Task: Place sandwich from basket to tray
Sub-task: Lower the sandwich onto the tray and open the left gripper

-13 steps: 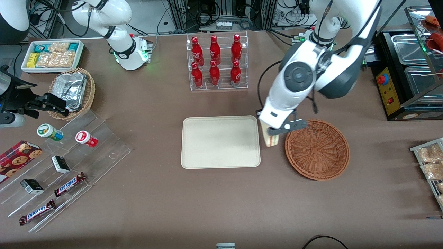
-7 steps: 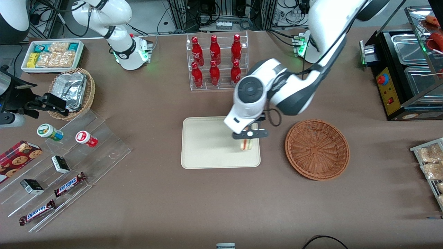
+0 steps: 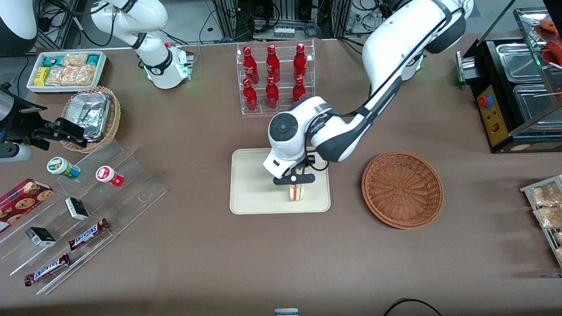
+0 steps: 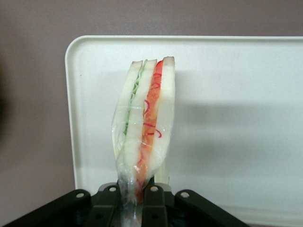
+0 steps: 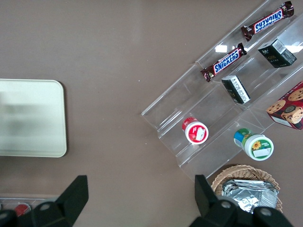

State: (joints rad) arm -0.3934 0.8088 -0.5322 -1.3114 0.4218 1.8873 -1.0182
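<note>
The sandwich [image 3: 297, 192] [image 4: 144, 123], a pale wedge with red, orange and green layers in clear wrap, hangs over the cream-white tray [image 3: 254, 184] [image 4: 236, 118], near the tray edge closest to the front camera. My left gripper [image 3: 294, 179] [image 4: 137, 198] is shut on the sandwich's narrow end, directly above the tray. Whether the sandwich touches the tray surface I cannot tell. The reddish-brown wicker basket [image 3: 402, 189] sits beside the tray toward the working arm's end and holds nothing.
A clear rack of red bottles [image 3: 274, 79] stands farther from the front camera than the tray. Toward the parked arm's end are a stepped acrylic stand [image 3: 88, 206] with snacks, a tan basket with foil container [image 3: 91, 116] and a white snack bin [image 3: 66, 70].
My left gripper carried the sandwich from beside the basket's rim across onto the tray, moving toward the parked arm's end and lower over the tray. The basket stayed put.
</note>
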